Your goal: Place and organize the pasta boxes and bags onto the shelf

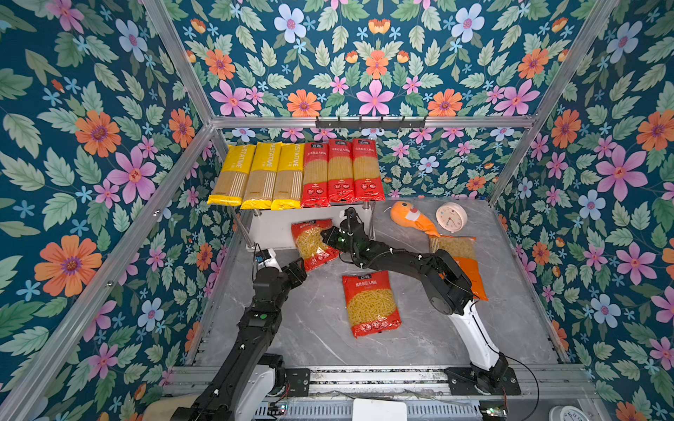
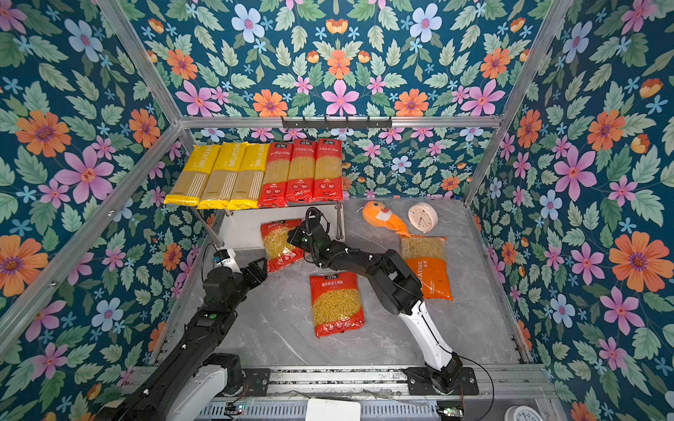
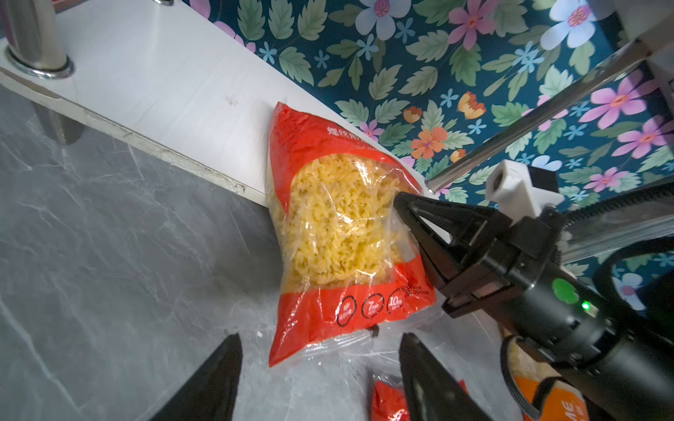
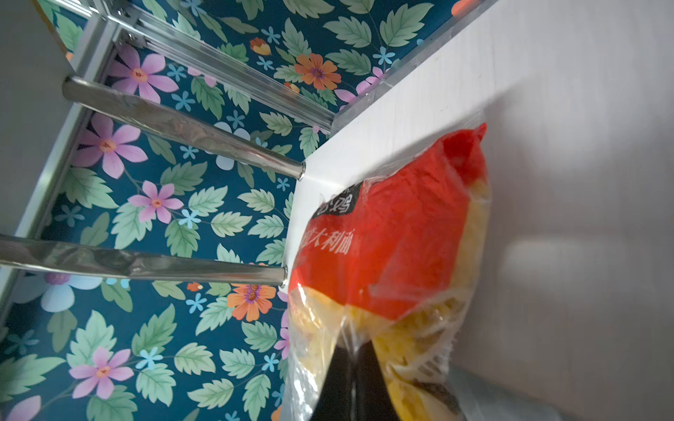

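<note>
A wide red short-pasta bag (image 1: 312, 244) (image 2: 279, 242) (image 3: 339, 226) (image 4: 394, 248) lies tilted, its top on the shelf's lower white board (image 1: 270, 226) (image 3: 157, 80) (image 4: 547, 145) and its bottom over the table. My right gripper (image 1: 328, 237) (image 3: 397, 198) (image 4: 355, 364) is shut on the bag's clear side film. My left gripper (image 1: 301, 270) (image 3: 321, 337) is open just short of the bag's bottom seal, holding nothing. Three yellow spaghetti packs (image 1: 260, 175) and three red ones (image 1: 341, 171) lie side by side on the top board.
A second red short-pasta bag (image 1: 370, 304) lies flat mid-table, and an orange pasta bag (image 1: 463, 262) sits partly under my right arm. An orange plush fish (image 1: 412, 218) and a round clock (image 1: 451, 217) sit right of the shelf. A black hook rail (image 1: 370, 122) hangs above.
</note>
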